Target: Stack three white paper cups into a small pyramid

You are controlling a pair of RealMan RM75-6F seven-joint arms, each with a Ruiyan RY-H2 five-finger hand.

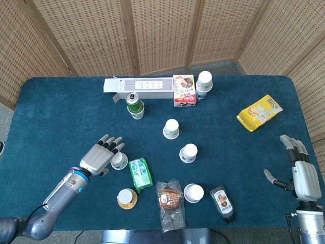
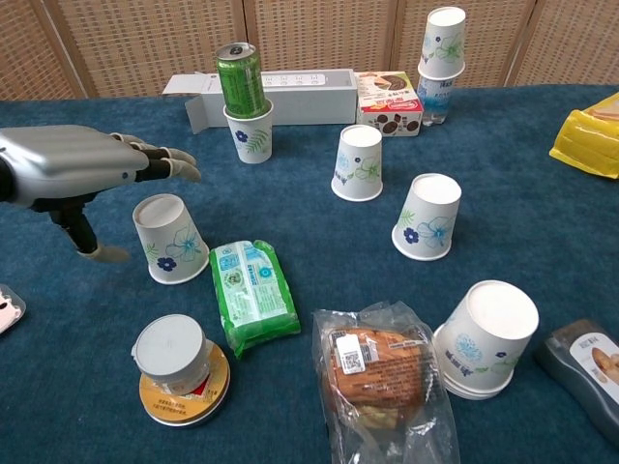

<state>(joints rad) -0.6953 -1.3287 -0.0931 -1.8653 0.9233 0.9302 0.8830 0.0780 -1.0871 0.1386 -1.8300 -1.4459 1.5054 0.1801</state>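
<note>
Several white flower-print paper cups stand upside down on the blue table [image 1: 61, 107]: one at the left [image 1: 120, 161] [image 2: 169, 239], one in the middle [image 1: 171, 128] [image 2: 358, 162], one right of it [image 1: 189, 153] [image 2: 429, 217], one at the front [image 1: 193, 193] [image 2: 488, 337]. My left hand [image 1: 102, 154] [image 2: 82, 169] hovers open just left of and above the left cup, fingers spread, not holding it. My right hand [image 1: 300, 170] stays open at the table's right edge, far from any cup.
A green can [image 2: 239, 79] sits in an upright cup [image 2: 250, 132]; another cup [image 2: 444, 42] tops a bottle at the back. A green packet [image 2: 251, 295], wrapped bun [image 2: 377, 369], grey-lidded jar [image 2: 172, 362], sauce bottle [image 1: 223, 203], yellow bag [image 1: 259, 112], long box [image 1: 139, 86] and snack box [image 1: 184, 90] crowd the table.
</note>
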